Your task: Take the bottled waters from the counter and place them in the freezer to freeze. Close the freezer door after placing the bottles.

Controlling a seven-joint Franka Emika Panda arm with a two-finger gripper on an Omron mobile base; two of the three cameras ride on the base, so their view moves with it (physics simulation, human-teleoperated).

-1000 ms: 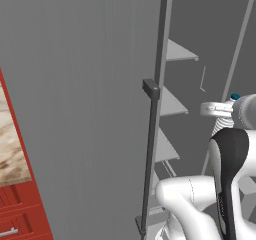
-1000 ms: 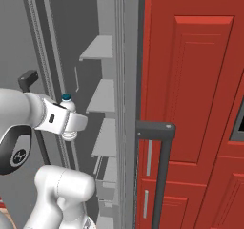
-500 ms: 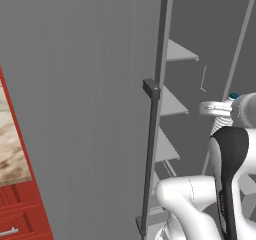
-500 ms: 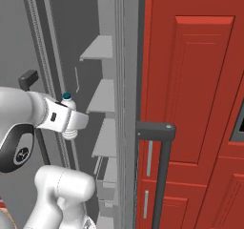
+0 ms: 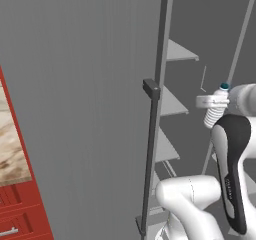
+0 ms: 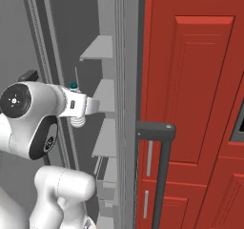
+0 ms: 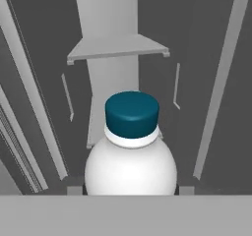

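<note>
At the far left of the left base view a strip of the marbled bench shows above red cabinet fronts. Next to it stands the freezer door, a tall plain grey panel swung open, with its long dark bar handle running down its edge. To the right of the door edge the freezer is open, and pale grey shelves step down one below another inside it. Further right the gripper is closed on a bottled water, which is held up in front of the open compartment near the middle shelves, cap uppermost and leaning slightly.

In the right base view the gripper reaches from the arm's white wrist at the left toward the shelves, with the bottled water in its grasp and the teal cap just above the hand. To the right comes the edge of the other grey door with a dark handle, then the tall red cabinet.

In the hand view the bottled water stands clamped between the fingers, its teal cap pointing at a shelf further inside the freezer.
</note>
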